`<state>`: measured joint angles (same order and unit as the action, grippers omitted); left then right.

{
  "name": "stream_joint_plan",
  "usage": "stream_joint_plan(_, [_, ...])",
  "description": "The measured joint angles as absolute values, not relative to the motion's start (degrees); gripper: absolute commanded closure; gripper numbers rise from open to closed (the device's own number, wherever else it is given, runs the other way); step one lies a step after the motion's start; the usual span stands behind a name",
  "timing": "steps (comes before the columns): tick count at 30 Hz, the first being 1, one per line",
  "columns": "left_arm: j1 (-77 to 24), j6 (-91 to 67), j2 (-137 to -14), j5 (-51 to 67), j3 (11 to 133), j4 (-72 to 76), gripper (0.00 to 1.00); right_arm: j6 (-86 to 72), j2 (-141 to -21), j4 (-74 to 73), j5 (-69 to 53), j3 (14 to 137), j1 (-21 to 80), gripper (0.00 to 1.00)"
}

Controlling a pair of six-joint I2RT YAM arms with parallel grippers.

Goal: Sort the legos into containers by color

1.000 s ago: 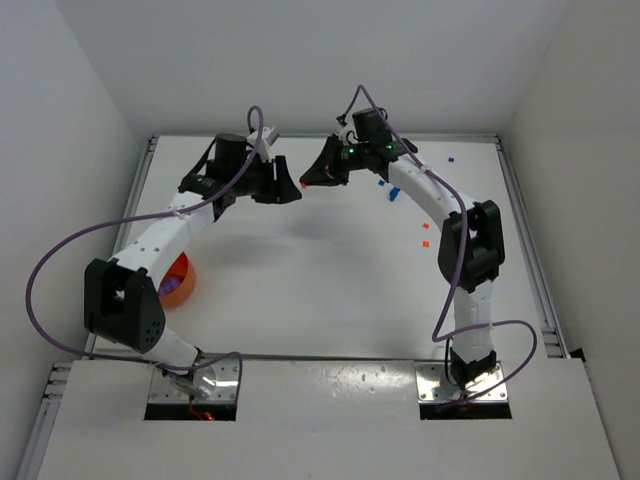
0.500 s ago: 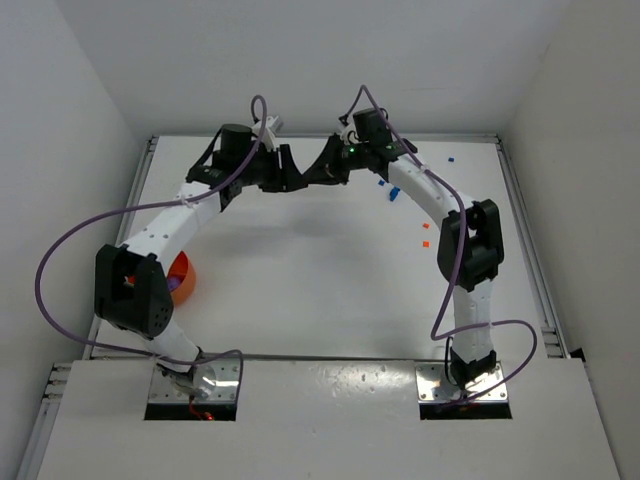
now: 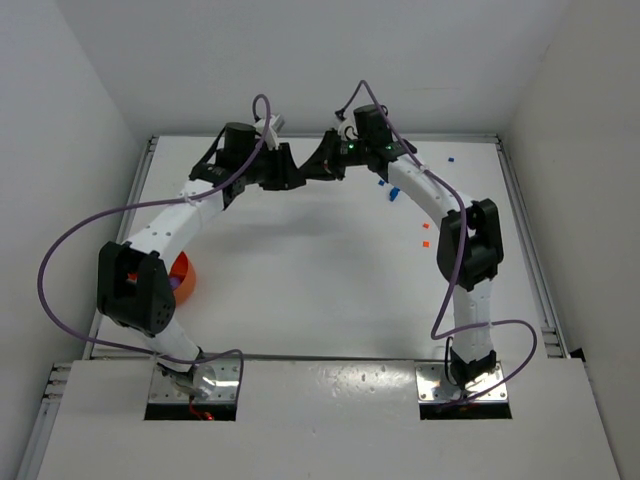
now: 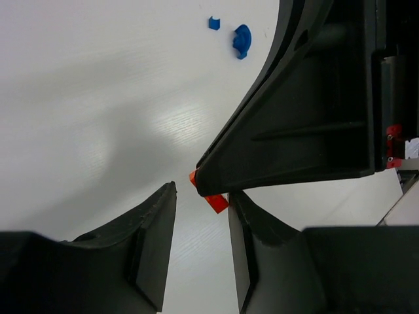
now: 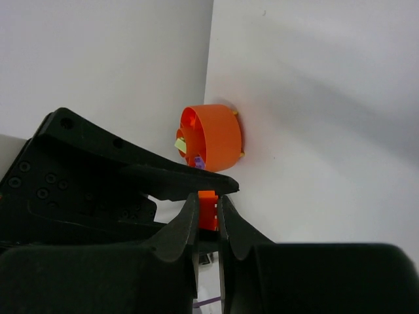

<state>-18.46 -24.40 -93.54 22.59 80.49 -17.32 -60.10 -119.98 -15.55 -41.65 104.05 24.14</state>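
My right gripper (image 5: 208, 199) is shut on a small orange lego (image 5: 207, 210), held above the table at the back. Tip to tip with it is my left gripper (image 4: 203, 193), open, and the same orange lego (image 4: 211, 199) sits at the mouth of its jaws, against one finger and apart from the other. In the top view the left gripper (image 3: 291, 172) and right gripper (image 3: 306, 174) meet and hide the brick. The orange bowl (image 5: 213, 137) holds yellow and purple bits; in the top view the bowl (image 3: 185, 277) lies half under the left arm.
Two blue legos (image 4: 241, 40) lie on the table beyond the grippers. More loose bits lie mostly left of the right arm: blue ones (image 3: 393, 196) and small orange ones (image 3: 427, 226). White walls close in the table at the back and sides.
The left gripper has moved right until it meets the right gripper's tips, and its jaws have narrowed around the orange lego. The right arm has barely shifted.
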Motion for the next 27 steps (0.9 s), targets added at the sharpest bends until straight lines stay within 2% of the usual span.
stream_joint_plan(4, [-18.7, -24.3, -93.8, 21.8, 81.6, -18.0, 0.59, -60.3, -120.0, -14.9, -42.1, 103.9, 24.2, 1.0])
stream_joint_plan(8, [-18.9, -23.9, -94.1, 21.7, 82.7, -18.8, 0.75, -60.5, -120.0, -14.2, -42.0, 103.8, 24.2, 1.0])
stream_joint_plan(14, [-19.1, -22.9, -94.1, 19.4, 83.2, -20.1, 0.91, -60.5, -120.0, -13.5, -41.6, 103.6, 24.1, 0.98])
stream_joint_plan(15, [-19.1, -22.7, -94.1, 19.1, 83.2, -20.3, 0.93, -60.5, -120.0, -13.3, -41.5, 103.4, 24.2, 0.78])
stream_joint_plan(16, [-19.1, -22.5, -94.1, 18.8, 83.2, -20.6, 0.93, -60.7, -120.0, -13.1, -41.6, 103.1, 24.2, 0.67])
stream_joint_plan(19, [-19.2, -20.7, -93.8, 17.1, 83.4, -21.6, 0.94, -60.9, -120.0, -12.3, -41.8, 101.8, 23.9, 0.42])
stream_joint_plan(22, [-19.0, -17.8, -92.1, 14.9, 82.7, -21.6, 0.94, -60.4, -120.0, -12.5, -42.8, 100.6, 22.8, 0.35])
stream_joint_plan(27, [-18.0, -9.5, -82.3, 13.0, 77.0, -24.4, 0.96, -57.4, -120.0, -13.5, -43.9, 99.4, 19.1, 0.32])
